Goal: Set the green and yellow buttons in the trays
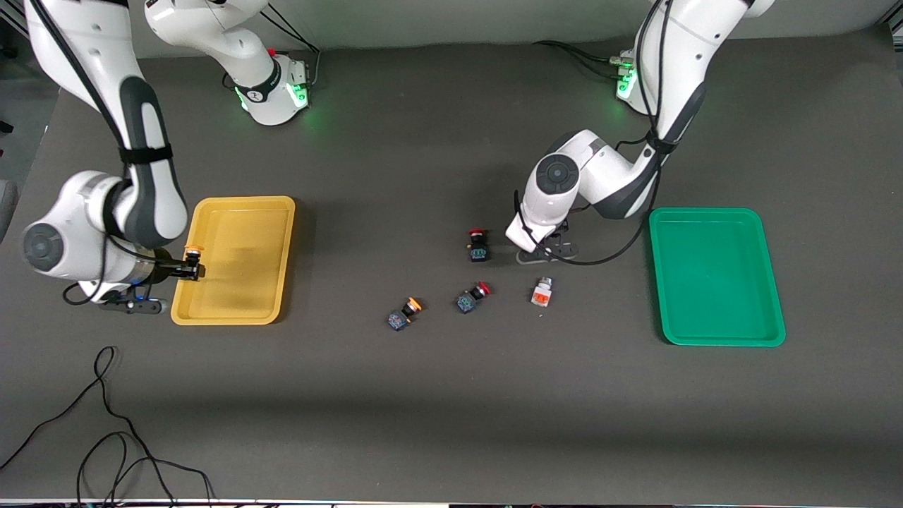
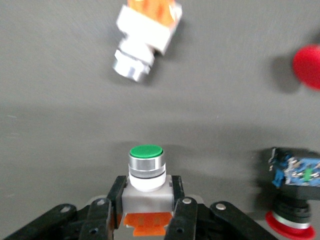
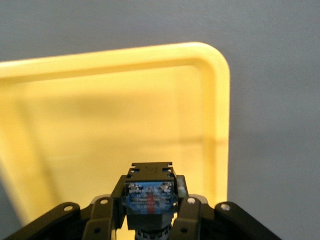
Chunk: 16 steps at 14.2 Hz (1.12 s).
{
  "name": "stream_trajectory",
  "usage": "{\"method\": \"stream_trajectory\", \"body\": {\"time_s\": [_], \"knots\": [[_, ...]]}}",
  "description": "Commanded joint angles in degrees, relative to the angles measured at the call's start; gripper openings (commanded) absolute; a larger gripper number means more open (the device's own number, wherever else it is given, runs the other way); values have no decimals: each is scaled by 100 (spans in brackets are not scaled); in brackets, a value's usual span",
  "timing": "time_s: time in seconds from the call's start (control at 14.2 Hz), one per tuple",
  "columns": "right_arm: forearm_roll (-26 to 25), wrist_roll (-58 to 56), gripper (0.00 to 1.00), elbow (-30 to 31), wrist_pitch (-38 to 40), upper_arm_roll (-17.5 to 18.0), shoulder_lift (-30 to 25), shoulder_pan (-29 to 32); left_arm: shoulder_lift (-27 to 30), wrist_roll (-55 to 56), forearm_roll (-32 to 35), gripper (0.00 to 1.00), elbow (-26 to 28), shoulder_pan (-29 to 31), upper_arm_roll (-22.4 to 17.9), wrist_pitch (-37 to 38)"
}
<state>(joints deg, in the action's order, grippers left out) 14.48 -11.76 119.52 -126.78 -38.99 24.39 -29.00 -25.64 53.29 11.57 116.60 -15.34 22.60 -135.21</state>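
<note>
Over the still-empty yellow tray my right gripper is pinching a yellow button, while my left gripper on the tabletop is clamping a green button; the green tray is sitting empty, with one yellow-capped button and one white button lying untouched.

I counted two trays, one yellow and one green. Two yellow-capped buttons: one in my right gripper, one on the table. Two white green-tipped buttons. Two red-capped switches.
</note>
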Motion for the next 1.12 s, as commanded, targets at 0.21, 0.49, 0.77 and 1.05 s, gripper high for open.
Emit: {"method": "stream_trajectory", "body": {"time_s": [0.21,0.49,0.77,1.05], "knots": [[1532,-1161,82,-25,-269,-30,681,-71,559,-430,-707,24,-2052,345,-1,2901],[1532,-1004,100,-375,387,-91,497,-167,1157,-2108,-1069,24,-2053,1540,-19,3710],[1461,398,100,-1184,1243,-83,452,-773,1264,-3840,-955,25,-1949,2771,-71,4012],[1566,2437,100,-1729,1243,39,627,-1652,1194,-4721,-683,25,-967,3502,-71,2751]]}}
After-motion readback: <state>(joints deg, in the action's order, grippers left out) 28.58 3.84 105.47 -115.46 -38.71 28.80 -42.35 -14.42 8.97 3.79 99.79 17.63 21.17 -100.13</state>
